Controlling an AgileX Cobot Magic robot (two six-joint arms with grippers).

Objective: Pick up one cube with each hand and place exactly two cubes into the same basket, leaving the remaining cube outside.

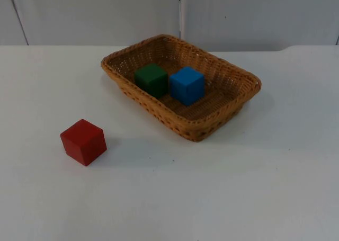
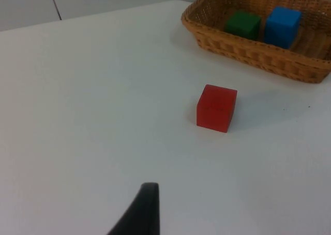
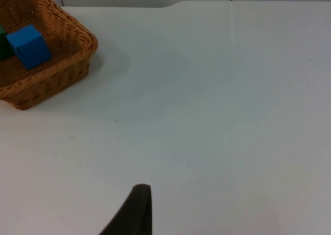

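- In the basket (image 1: pixel 249 87) we have the green cube (image 1: pixel 151 79) and the blue cube (image 1: pixel 187 85) side by side, touching or very nearly so, both resting flat on the woven floor.
- Out on the white counter (image 1: pixel 254 188), well apart from the basket, sits the red cube (image 1: pixel 83 142), upright and on its own.
- So by our reading the count is already right: two in, one out. From here the risk is all about disturbing that.
- The left gripper (image 2: pixel 139 214) hangs back over the counter with the red cube ahead of it; we see one dark fingertip and cannot tell whether the fingers are apart or together.
- The right gripper (image 3: pixel 132 212) waits over bare counter with the basket's corner off to its side; same story, one fingertip, and we cannot tell how the fingers stand.
- What could go wrong: if the left arm goes for the red cube and drops it in, we end with three in the basket and the task is broken.
- A low sweep from either arm could also clip the basket's rim and slide or tip it, spilling a cube.
- And a nudge to the red cube could roll it toward the basket wall, though it looks stable where it lies.
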